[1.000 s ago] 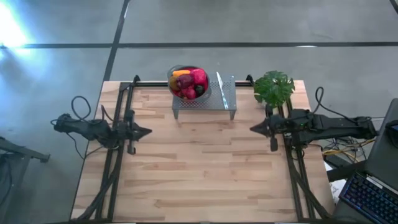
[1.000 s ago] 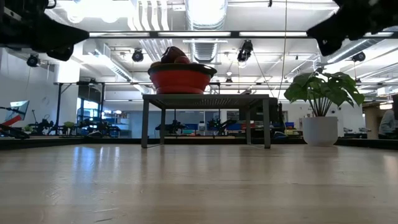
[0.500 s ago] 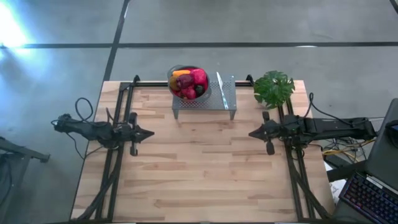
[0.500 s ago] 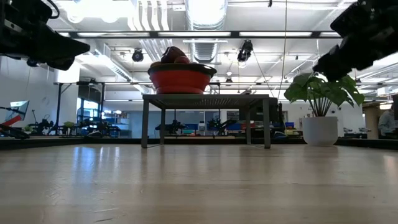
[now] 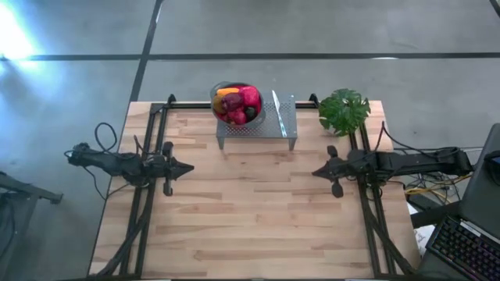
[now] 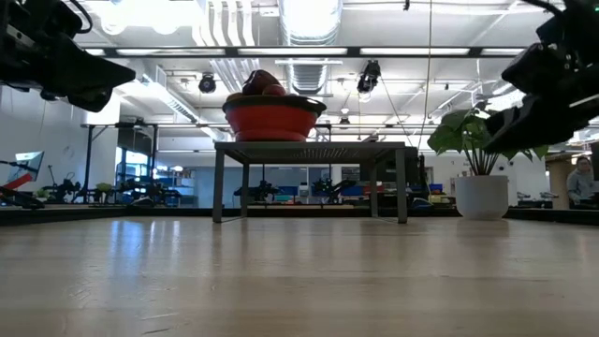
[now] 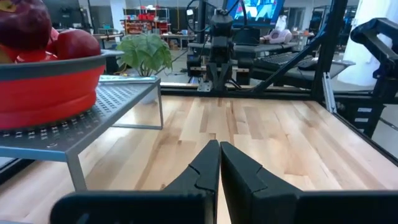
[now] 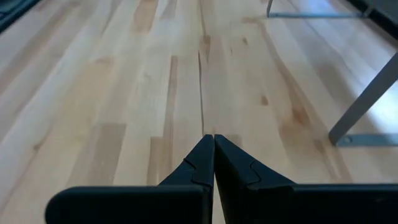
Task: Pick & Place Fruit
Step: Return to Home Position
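Fruit (image 5: 237,104) filled the red bowl (image 6: 272,120) on the shelf (image 5: 267,127) at the worktop's far edge. The left gripper (image 5: 189,166) and right gripper (image 5: 316,172), both closed and empty, hung near its side edges.

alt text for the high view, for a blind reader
A bowl of fruit sits on a shelf at the far edge of the table, a plant beside it. The left claw and right claw, both shut, point inward.

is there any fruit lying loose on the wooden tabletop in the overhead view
No, the fruit is all piled in the red bowl on the metal shelf, and the tabletop shows none.
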